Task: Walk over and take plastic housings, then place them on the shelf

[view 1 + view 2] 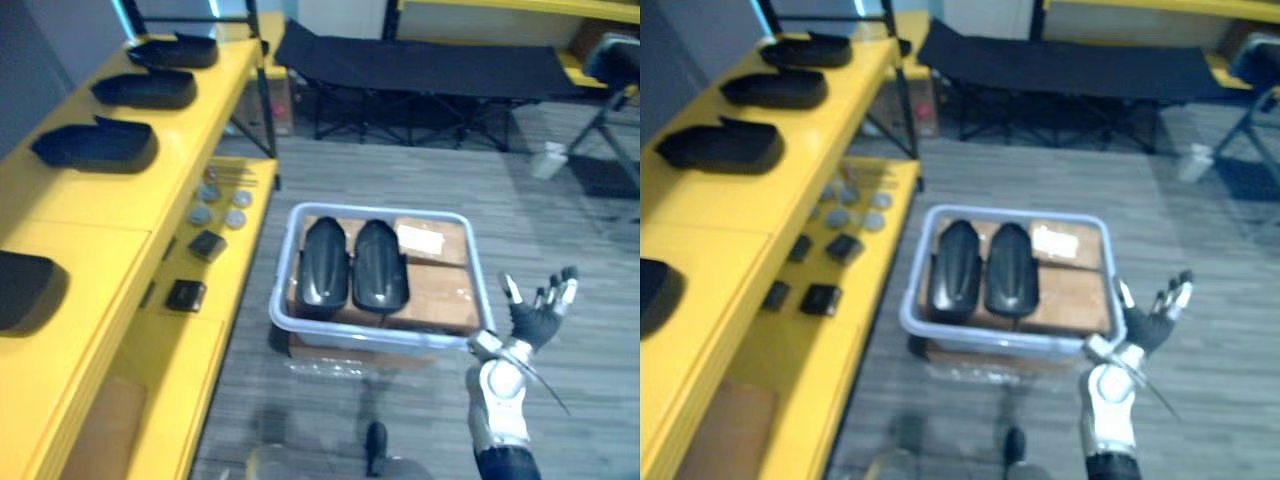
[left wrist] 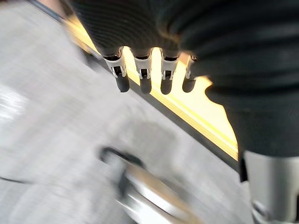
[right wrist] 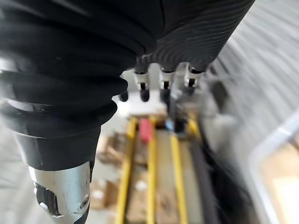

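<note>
Right hand (image 1: 535, 312) spread open, empty, just beside bin (image 1: 375, 207); left hand (image 2: 142, 79) relaxed, empty. Two housings (image 1: 325, 265) lie in bin. Judged approach step; next: reach in, grasp one.

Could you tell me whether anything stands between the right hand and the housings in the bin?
Only the bin's right wall: the open right hand is outside it, while the two black housings lie inside on cardboard, uncovered from above.
</note>
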Tool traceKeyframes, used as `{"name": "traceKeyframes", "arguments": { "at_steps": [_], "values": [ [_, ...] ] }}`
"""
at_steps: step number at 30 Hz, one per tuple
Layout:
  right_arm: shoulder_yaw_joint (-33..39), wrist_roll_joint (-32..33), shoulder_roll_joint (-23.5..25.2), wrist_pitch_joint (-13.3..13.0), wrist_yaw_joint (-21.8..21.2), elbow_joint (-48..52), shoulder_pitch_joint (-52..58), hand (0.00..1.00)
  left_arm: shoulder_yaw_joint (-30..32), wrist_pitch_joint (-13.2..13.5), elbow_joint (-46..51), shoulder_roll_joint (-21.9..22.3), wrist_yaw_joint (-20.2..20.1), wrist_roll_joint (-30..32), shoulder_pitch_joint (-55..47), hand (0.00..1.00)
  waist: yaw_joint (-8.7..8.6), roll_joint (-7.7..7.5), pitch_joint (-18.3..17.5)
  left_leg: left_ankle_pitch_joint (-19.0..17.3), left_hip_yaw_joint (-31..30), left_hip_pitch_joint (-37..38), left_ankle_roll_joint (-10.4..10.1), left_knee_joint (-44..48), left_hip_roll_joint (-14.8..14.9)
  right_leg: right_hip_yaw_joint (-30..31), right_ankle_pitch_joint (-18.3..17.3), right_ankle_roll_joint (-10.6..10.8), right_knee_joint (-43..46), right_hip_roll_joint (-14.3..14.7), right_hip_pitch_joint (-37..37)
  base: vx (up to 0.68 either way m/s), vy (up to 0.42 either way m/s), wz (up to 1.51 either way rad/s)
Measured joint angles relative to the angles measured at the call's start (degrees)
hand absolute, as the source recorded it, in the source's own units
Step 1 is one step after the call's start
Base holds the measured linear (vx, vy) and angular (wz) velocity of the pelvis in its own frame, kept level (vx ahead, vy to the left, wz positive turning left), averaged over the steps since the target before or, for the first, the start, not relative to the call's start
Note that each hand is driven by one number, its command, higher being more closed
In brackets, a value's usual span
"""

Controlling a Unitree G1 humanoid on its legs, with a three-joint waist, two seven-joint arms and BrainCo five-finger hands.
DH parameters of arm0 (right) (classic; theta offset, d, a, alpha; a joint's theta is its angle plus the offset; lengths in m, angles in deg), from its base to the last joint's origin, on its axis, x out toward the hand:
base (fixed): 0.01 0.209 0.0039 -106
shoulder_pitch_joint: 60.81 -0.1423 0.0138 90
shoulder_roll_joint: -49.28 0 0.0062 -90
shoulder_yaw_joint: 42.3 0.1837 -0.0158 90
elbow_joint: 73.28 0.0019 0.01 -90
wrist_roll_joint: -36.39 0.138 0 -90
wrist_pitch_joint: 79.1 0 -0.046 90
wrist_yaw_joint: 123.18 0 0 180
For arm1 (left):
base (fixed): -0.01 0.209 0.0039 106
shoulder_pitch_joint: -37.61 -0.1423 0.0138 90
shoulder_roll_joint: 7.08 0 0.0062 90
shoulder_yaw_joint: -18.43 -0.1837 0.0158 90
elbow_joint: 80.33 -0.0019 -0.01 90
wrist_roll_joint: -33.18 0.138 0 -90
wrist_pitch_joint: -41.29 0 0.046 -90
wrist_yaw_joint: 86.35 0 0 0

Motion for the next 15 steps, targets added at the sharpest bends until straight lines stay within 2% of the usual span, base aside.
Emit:
{"name": "traceKeyframes", "arguments": {
  "at_steps": [1, 3, 4, 6, 7, 8, 12, 15],
  "values": [
    [0.18, 0.03, -0.11, 1.52, -0.01, 0.01, -0.71, 0.00, 0.29, -0.55, 0.06, 1.73, -0.79, -0.01, -1.30, 0.00, 0.79, -0.05, -0.06, -5.17, -0.36, -0.55, -1.18, -3.87, -1.45, -0.09, -0.01, -0.01, 0.01, -1.04, 0.41, 0.06, -0.067, 0.02],
    [0.47, 0.01, -0.41, 2.83, -0.06, 0.05, -1.90, 0.00, -0.25, -0.76, 0.23, 3.72, -2.09, 0.01, -1.56, 0.00, 0.65, 0.39, -0.28, -5.38, -0.01, -0.40, -1.64, -13.58, -2.27, -0.48, 0.00, 0.02, 0.01, -1.35, -0.18, 0.05, 0.003, 0.04],
    [0.86, -0.13, -0.73, 4.49, 0.00, 0.05, -2.54, 0.00, -1.90, -0.69, 1.24, 4.60, -3.78, 1.08, -0.90, 0.00, 0.32, 0.80, -0.58, -3.31, 0.96, 0.13, -1.68, -21.98, -2.77, -1.40, -0.13, 0.62, 0.01, -1.25, -0.92, 0.03, 0.063, 0.15],
    [2.03, -0.14, -0.71, 6.09, 0.46, 0.25, -2.43, 0.00, -1.93, 0.26, 1.98, 3.93, -5.66, 3.13, 0.13, 0.00, -0.07, 0.22, -1.01, -3.25, 1.21, 2.59, -1.83, -29.00, -3.86, -3.11, -0.59, 1.64, 0.01, -2.05, -1.36, 0.00, 0.087, 0.41],
    [3.31, -0.36, -0.67, 6.94, 1.64, 0.29, -2.27, 0.00, -3.09, 1.00, 2.55, 2.08, -6.66, 4.49, 0.66, 0.00, -0.18, -1.31, -1.23, -1.16, 0.91, 2.85, -1.76, -32.83, -5.54, -4.16, -0.63, 1.99, 0.01, -3.61, -2.13, -0.03, 0.094, 0.65],
    [4.79, -0.69, -0.72, 7.53, 2.81, 0.34, -2.26, 0.00, -4.43, 1.81, 3.93, 0.50, -6.74, 4.48, 1.32, 0.00, -0.33, -2.09, -1.46, 0.80, -0.18, 2.72, -1.29, -35.70, -7.22, -5.59, -0.56, 2.71, 0.02, -4.87, -2.73, -0.03, 0.070, 0.62],
    [5.88, -0.53, -0.61, 9.88, 7.53, 0.34, -2.44, 0.00, -6.61, 3.27, 6.22, -1.99, -6.51, 3.21, 4.09, 0.00, -0.73, -2.17, -1.32, 3.86, -1.84, 2.60, -0.19, -40.06, -9.94, -7.55, -0.98, 3.81, 1.68, -7.40, -4.29, -0.04, 0.061, 0.37],
    [7.00, -0.04, -0.23, 11.47, 11.20, 0.00, -2.68, 0.00, -7.42, 4.86, 8.26, -2.01, -6.25, 0.18, 6.13, 0.00, -0.75, -2.90, -0.75, 5.74, -2.88, 1.31, 0.30, -42.45, -11.21, -8.45, -0.98, 4.42, 2.02, -8.51, -6.10, -0.04, 0.019, 0.19]
  ]
}}
